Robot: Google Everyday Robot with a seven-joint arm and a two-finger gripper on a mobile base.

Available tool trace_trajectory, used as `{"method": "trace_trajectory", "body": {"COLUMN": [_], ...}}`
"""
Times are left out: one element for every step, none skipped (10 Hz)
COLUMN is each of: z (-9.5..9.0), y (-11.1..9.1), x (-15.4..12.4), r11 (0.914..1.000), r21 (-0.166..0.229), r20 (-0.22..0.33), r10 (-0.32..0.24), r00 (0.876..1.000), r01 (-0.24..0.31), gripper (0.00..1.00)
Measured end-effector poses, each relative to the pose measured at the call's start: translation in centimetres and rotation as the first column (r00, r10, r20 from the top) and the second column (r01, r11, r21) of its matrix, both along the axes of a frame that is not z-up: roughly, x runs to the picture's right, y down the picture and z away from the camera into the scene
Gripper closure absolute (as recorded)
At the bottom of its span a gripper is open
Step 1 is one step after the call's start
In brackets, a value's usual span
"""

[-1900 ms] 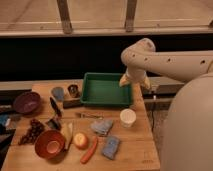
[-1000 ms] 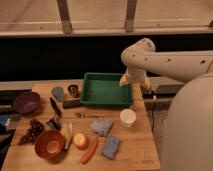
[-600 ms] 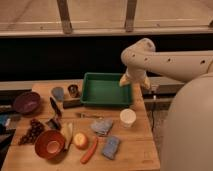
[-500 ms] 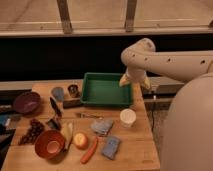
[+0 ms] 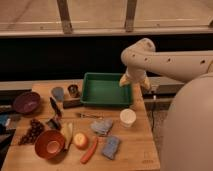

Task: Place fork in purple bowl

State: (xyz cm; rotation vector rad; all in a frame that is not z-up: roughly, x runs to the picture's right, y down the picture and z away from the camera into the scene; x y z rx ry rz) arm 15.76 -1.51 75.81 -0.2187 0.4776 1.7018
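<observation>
Taking the wooden counter (image 5: pixel 140 150) as a clock face, the purple bowl (image 5: pixel 20 106), round and glossy, sits at 10 o'clock near the left edge; what lies inside it cannot be told. The rectangular green tray (image 5: pixel 107 92) stands at 12 to 1 o'clock, its plain floor showing all over. The orange bowl (image 5: pixel 42 150), pale inside, is at 7 o'clock, and a small white cup (image 5: pixel 128 117) at 3 o'clock. The fork (image 5: pixel 90 116), thin grey metal, lies flat near the centre, at 6 o'clock of the tray and at 3 to 4 o'clock of the purple bowl, well apart from it. The cream hand (image 5: pixel 135 84) hangs over the tray's far right corner, fingers spread, gripping nothing. Nothing has shifted since the earlier frames.
</observation>
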Motion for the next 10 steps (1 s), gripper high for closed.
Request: {"method": "trace_trajectory", "body": {"z": [0.0, 0.0, 0.2, 0.3, 0.4, 0.5, 0.7, 0.7, 0.6, 0.4], "y": [0.0, 0.0, 0.6, 1.0, 1.5, 2.0, 2.9, 3.8, 4.9, 6.0], "x": [0.0, 0.0, -0.6, -1.8, -3.7, -5.9, -8.7, -10.8, -12.9, -15.1], "r11": [1.0000, 1.0000, 0.9990, 0.9958, 0.9890, 0.9787, 0.9616, 0.9443, 0.9232, 0.9012], "r21": [0.000, -0.001, -0.008, -0.011, -0.012, -0.010, -0.008, -0.008, -0.008, 0.003], "r20": [0.000, 0.000, 0.009, 0.031, 0.062, 0.105, 0.157, 0.199, 0.245, 0.299], "r10": [0.000, -0.003, -0.044, -0.090, -0.146, -0.203, -0.270, -0.321, -0.371, -0.414], "r00": [1.000, 1.000, 0.999, 0.995, 0.987, 0.974, 0.950, 0.926, 0.896, 0.860], "r01": [0.000, 0.003, 0.044, 0.091, 0.147, 0.205, 0.274, 0.329, 0.384, 0.433], "gripper": [0.20, 0.20, 0.20, 0.20, 0.20, 0.20, 0.20, 0.20, 0.20, 0.20]}}
